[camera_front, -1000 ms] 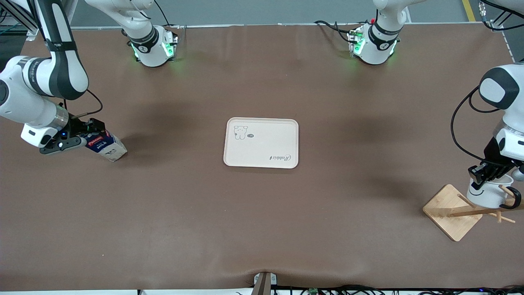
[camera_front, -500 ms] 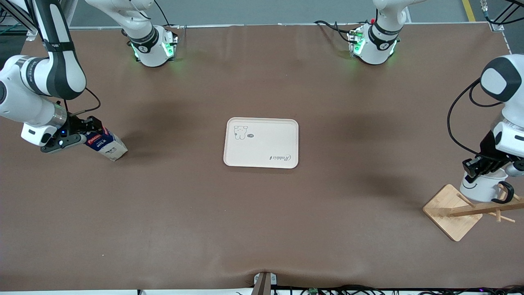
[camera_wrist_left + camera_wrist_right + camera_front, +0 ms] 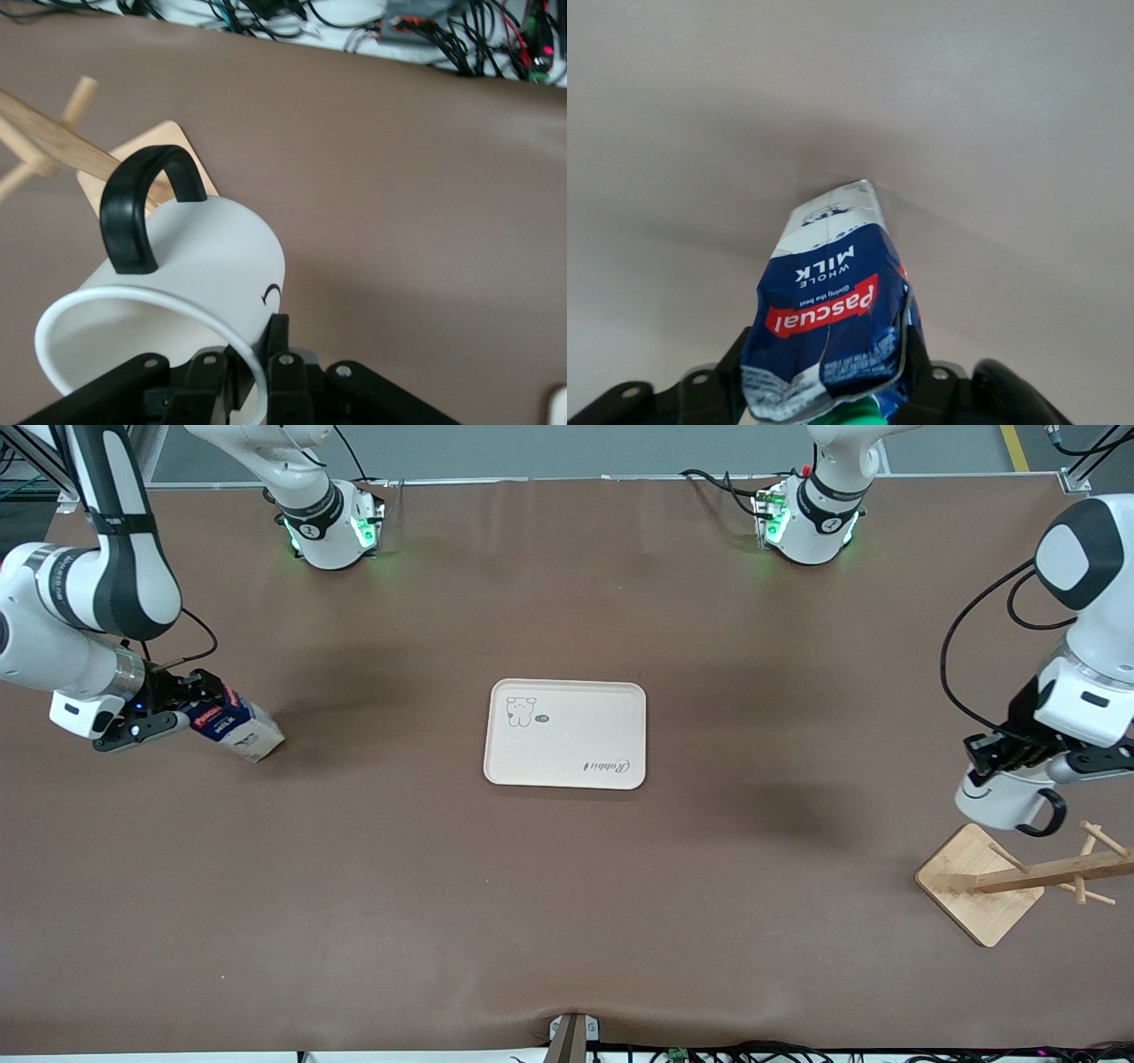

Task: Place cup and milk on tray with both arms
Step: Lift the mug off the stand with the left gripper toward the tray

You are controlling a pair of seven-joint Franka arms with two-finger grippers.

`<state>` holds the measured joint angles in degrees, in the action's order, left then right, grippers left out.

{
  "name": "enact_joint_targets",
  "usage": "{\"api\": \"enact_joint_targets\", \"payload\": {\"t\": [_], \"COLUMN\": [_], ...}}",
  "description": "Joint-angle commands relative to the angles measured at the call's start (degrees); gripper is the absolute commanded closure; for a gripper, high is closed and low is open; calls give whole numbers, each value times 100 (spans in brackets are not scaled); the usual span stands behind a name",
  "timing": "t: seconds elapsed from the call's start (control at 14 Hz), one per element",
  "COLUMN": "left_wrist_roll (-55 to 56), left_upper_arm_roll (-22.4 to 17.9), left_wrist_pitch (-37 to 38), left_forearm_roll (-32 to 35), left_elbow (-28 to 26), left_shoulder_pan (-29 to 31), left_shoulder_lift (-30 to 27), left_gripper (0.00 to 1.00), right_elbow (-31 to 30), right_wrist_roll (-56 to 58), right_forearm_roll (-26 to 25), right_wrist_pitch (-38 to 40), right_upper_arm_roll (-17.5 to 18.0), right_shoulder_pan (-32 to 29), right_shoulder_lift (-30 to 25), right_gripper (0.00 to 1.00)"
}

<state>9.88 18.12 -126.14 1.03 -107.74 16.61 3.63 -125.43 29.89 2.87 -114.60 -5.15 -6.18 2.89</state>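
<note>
Cup (image 3: 1001, 798) gripped by left hand (image 3: 999, 756) above rack base (image 3: 977, 882) edge; milk (image 3: 237, 726) clamped in right hand (image 3: 177, 707); tray (image 3: 566, 734) unobstructed.

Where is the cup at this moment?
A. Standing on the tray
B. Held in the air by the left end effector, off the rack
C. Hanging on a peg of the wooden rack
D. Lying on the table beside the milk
B: the left end effector grips the rim of the cup, which hangs clear above the wooden rack, away from the tray.
</note>
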Motion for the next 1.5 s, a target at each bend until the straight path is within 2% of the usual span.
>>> {"api": "enact_joint_targets", "payload": {"t": [0.0,0.29,0.5,0.79,1.14,1.29,1.43], "left_wrist_roll": [451,1899,2893,4405,6381,7051,7473], "left_upper_arm_roll": [427,1061,1071,1071,1071,1071,1071], "left_wrist_pitch": [493,705,714,705,688,644,635], "left_forearm_roll": [-112,-103,-112,-103,-112,-103,-120], "left_elbow": [340,604,649,710,1482,1615,1616], "left_shoulder_pan": [18,-210,-737,-1458,-2345,-2557,-2689], "left_shoulder_lift": [207,629,946,1411,2378,2703,2932], "left_gripper": [100,100,100,100,100,100,100], "right_elbow": [807,1581,2450,3612,3964,4096,4246], "right_wrist_roll": [-35,-659,-686,-1071,-1530,-1835,-2606], "right_forearm_roll": [661,636,505,268,214,249,197], "right_wrist_pitch": [1007,1080,1657,2555,3099,3329,3338], "right_upper_arm_roll": [40,32,23,32,67,75,67], "right_shoulder_pan": [-111,-312,-585,-508,-130,-6,414], "right_shoulder_lift": [1,106,658,1170,1135,1135,1144], "right_gripper": [100,100,100,100,100,100,100]}}
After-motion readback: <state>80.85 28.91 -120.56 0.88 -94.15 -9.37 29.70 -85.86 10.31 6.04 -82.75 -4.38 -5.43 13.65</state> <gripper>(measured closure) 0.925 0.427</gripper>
